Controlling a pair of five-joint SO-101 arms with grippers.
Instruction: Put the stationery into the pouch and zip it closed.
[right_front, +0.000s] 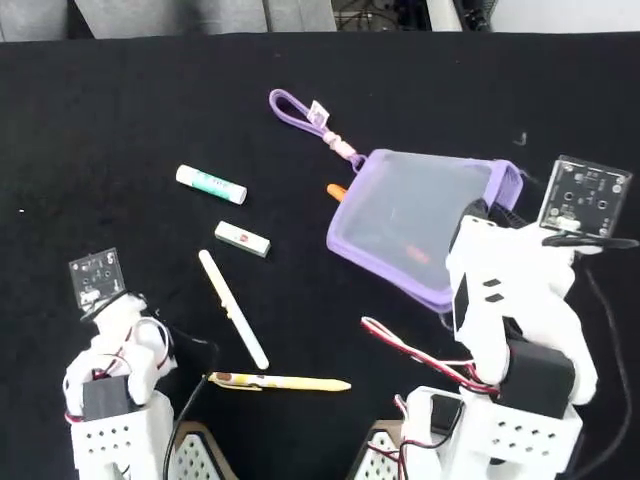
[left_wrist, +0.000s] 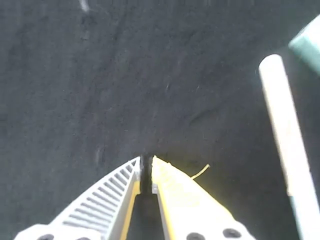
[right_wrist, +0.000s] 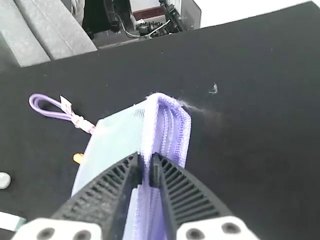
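1. My right gripper (right_wrist: 145, 169) was pinched tight on the pouch (right_front: 405, 215), with a fold of its purple edge caught between the two fingers and almost no gap left.
2. My left gripper (left_wrist: 145, 167) was closed with its fingertips together and held nothing. It hung low over the black table (right_front: 100, 120), and that arm was folded back at my own near corner.
3. The pouch hung tilted from my right gripper over my right half of the table, its strap loop (right_front: 290, 108) trailing away toward the far edge.
4. An orange tip (right_front: 336, 191) poked out at the pouch's side nearest the strap. A reddish shape (right_front: 415, 253) showed through the mesh; I could not tell what it was.
5. Four pieces lay outside the pouch, on my left half:
   - a glue stick (right_front: 211, 184), farthest from me
   - an eraser (right_front: 242, 239) just nearer
   - a white pen (right_front: 232, 309) lying aslant
   - a yellow pen (right_front: 280, 381) nearest my bases, close to the white pen's near end.
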